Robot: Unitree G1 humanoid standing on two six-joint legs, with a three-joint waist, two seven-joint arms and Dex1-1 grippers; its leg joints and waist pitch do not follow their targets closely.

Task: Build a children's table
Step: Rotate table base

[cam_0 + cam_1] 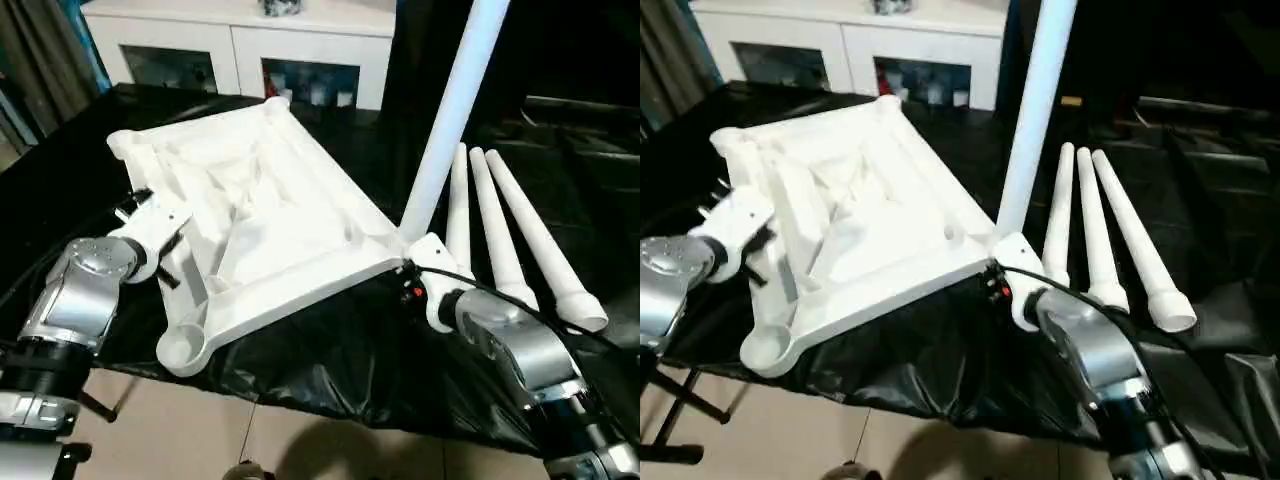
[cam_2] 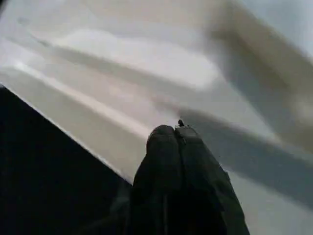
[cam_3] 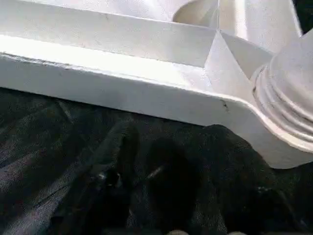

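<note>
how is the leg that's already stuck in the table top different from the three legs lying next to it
The fitted leg stands upright, slightly leaning, seated in a corner socket of the upside-down table top; the three loose legs lie flat on the black cover. The fitted leg is joined to the top, while the loose ones lie side by side, apart from it. All four are white round tubes.

My plain white ribbed plastic tabletop (image 1: 265, 205) and smooth white round tube legs (image 1: 500, 240) lie on a glossy black sheet-covered bench (image 1: 340, 360). My forearms (image 1: 85, 285) are silver; my left claw's fingers (image 2: 181, 181) black.
</note>
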